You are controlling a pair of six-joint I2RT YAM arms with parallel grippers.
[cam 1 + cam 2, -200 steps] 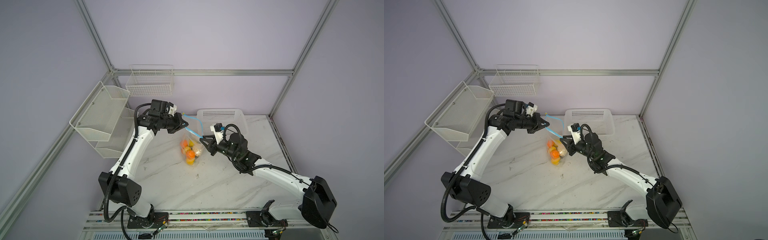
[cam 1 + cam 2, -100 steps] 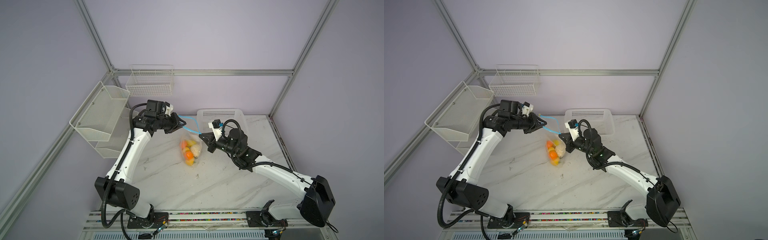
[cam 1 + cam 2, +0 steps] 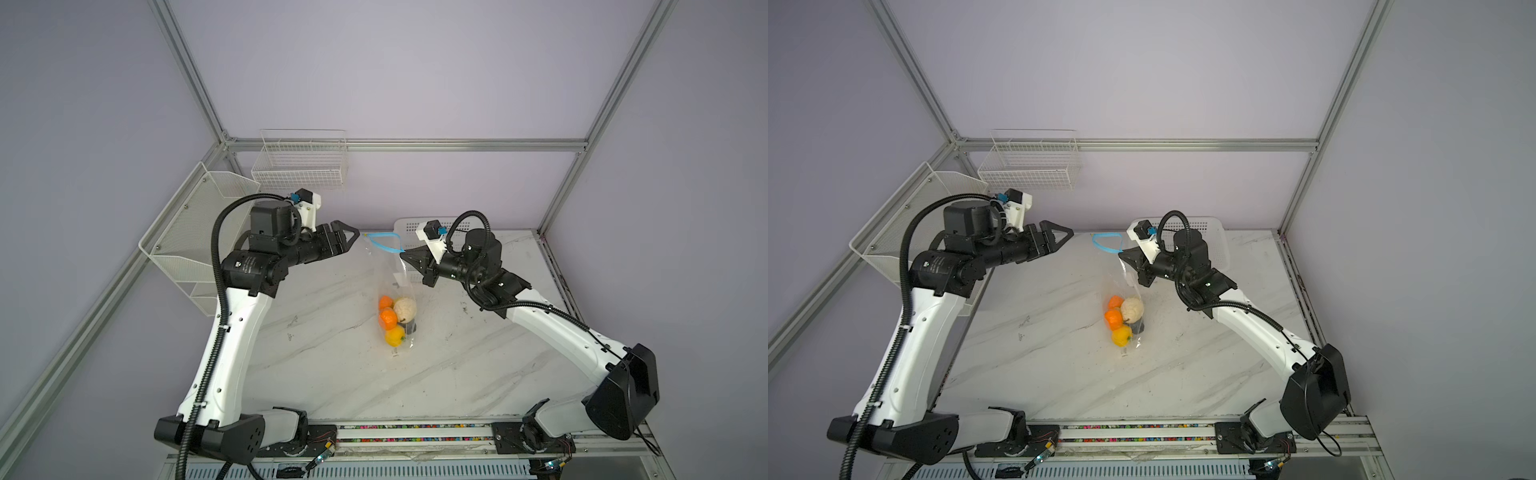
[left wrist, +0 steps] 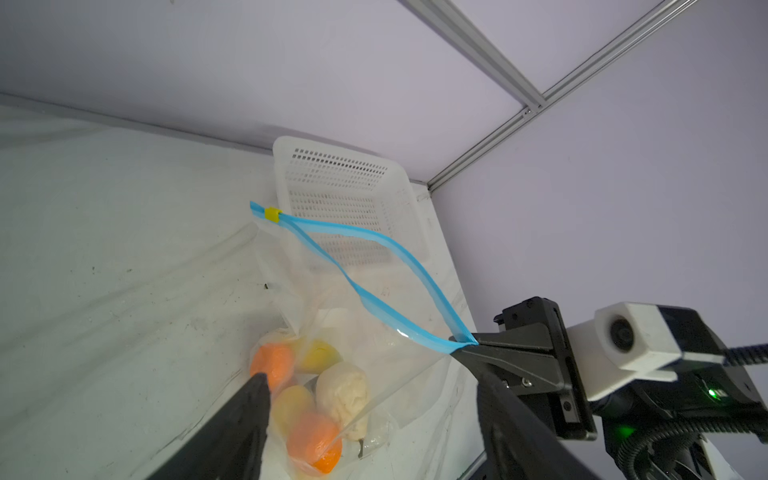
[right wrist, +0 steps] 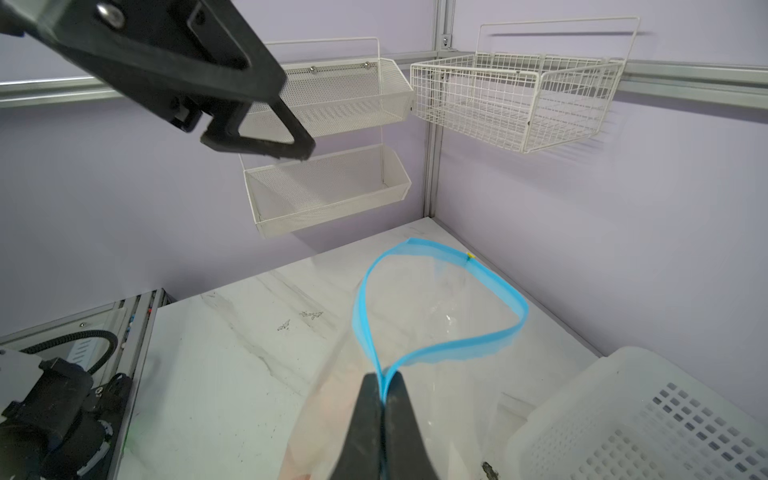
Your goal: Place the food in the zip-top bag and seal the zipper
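The zip-top bag (image 3: 394,274) hangs from my right gripper (image 3: 402,254), its lower end down at the marble table (image 3: 316,357). The right gripper (image 5: 384,380) is shut on one end of the light-blue zipper (image 5: 357,320). The zipper (image 4: 382,309) gapes in an open loop, with its yellow tab (image 4: 272,214) at the far end. The food lies in the bottom of the bag: orange tangerines (image 3: 388,318), a cream bulb (image 3: 405,308) and a yellow fruit (image 3: 395,336). My left gripper (image 3: 351,239) is open, left of the zipper (image 3: 1106,243) and clear of it, holding nothing.
A white perforated basket (image 3: 1212,232) stands at the back of the table, right behind the right arm. A wire basket (image 3: 301,166) hangs on the back wall. Mesh shelves (image 3: 195,224) hang on the left wall, close behind the left arm.
The left gripper has opened, let go of the zipper's tab end and drawn back to the left. The zipper now sags in a loop from the right gripper alone.
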